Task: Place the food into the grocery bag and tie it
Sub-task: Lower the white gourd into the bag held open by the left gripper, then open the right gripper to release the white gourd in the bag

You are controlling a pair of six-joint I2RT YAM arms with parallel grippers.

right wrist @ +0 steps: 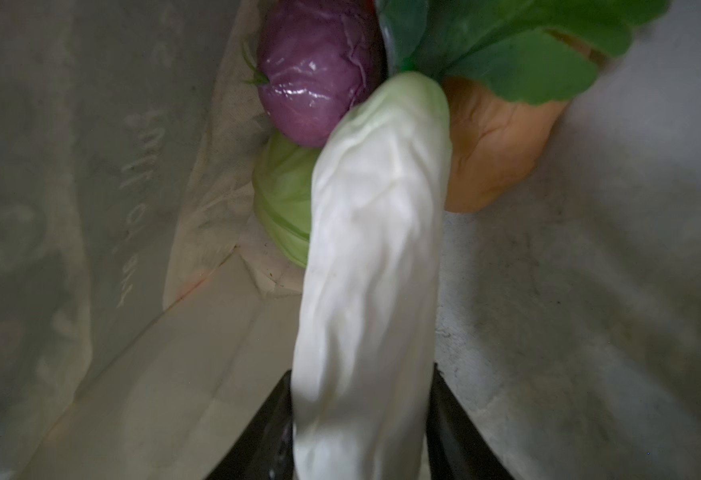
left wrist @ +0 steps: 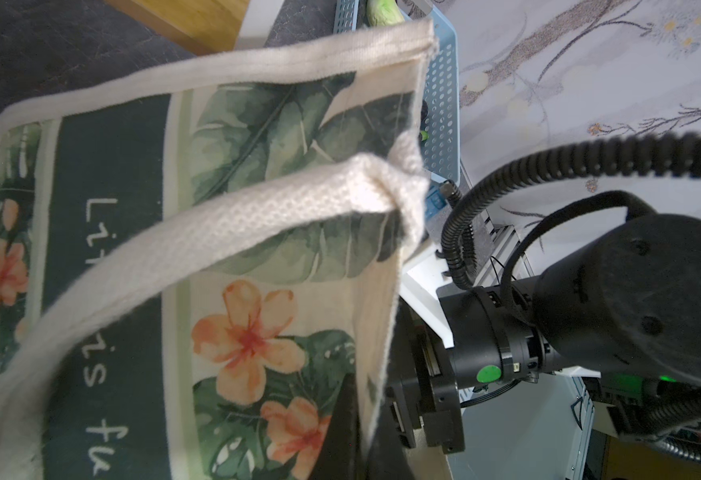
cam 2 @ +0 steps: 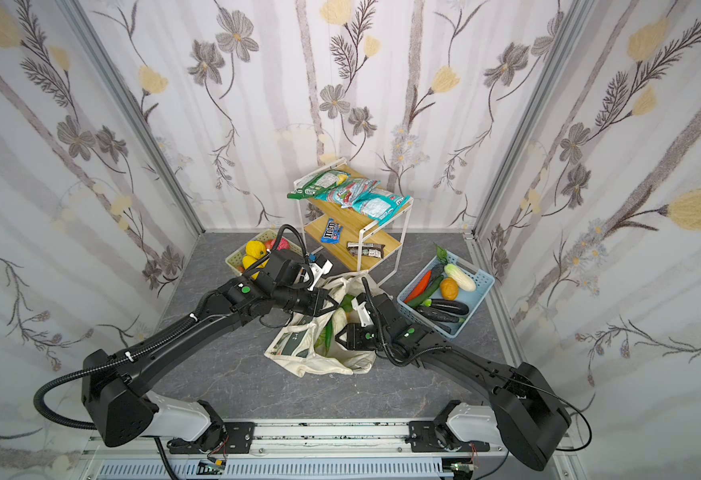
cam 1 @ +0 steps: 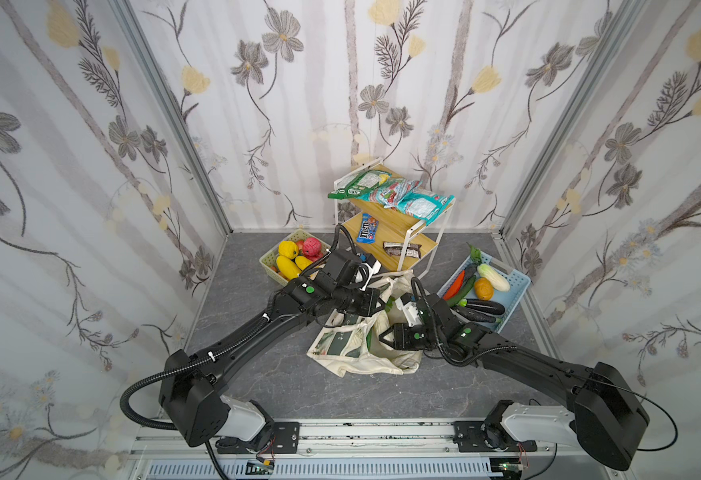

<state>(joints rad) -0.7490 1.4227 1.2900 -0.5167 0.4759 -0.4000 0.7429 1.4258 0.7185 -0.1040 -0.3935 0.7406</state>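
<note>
The cream grocery bag (cam 1: 353, 351) (cam 2: 299, 347) lies on the grey table between the arms, mouth open. My left gripper (cam 1: 382, 305) (left wrist: 361, 436) is shut on the bag's cloth edge (left wrist: 376, 332) and holds it up; a white handle (left wrist: 216, 232) hangs across the leaf print. My right gripper (cam 1: 382, 336) (right wrist: 361, 436) reaches inside the bag, shut on a long white cabbage (right wrist: 373, 270). Beyond it in the bag lie a purple cabbage (right wrist: 315, 75), a green cabbage (right wrist: 282, 208), an orange piece (right wrist: 494, 145) and green leaves (right wrist: 507, 41).
A light blue basket (cam 1: 513, 305) on the right holds an eggplant (cam 1: 482, 307), an orange (cam 1: 483, 287), another white cabbage (cam 1: 493, 276) and more. A pale green basket (cam 1: 266, 261) with yellow and red fruit sits back left. A wooden rack (cam 1: 398, 232) with snack packets stands behind.
</note>
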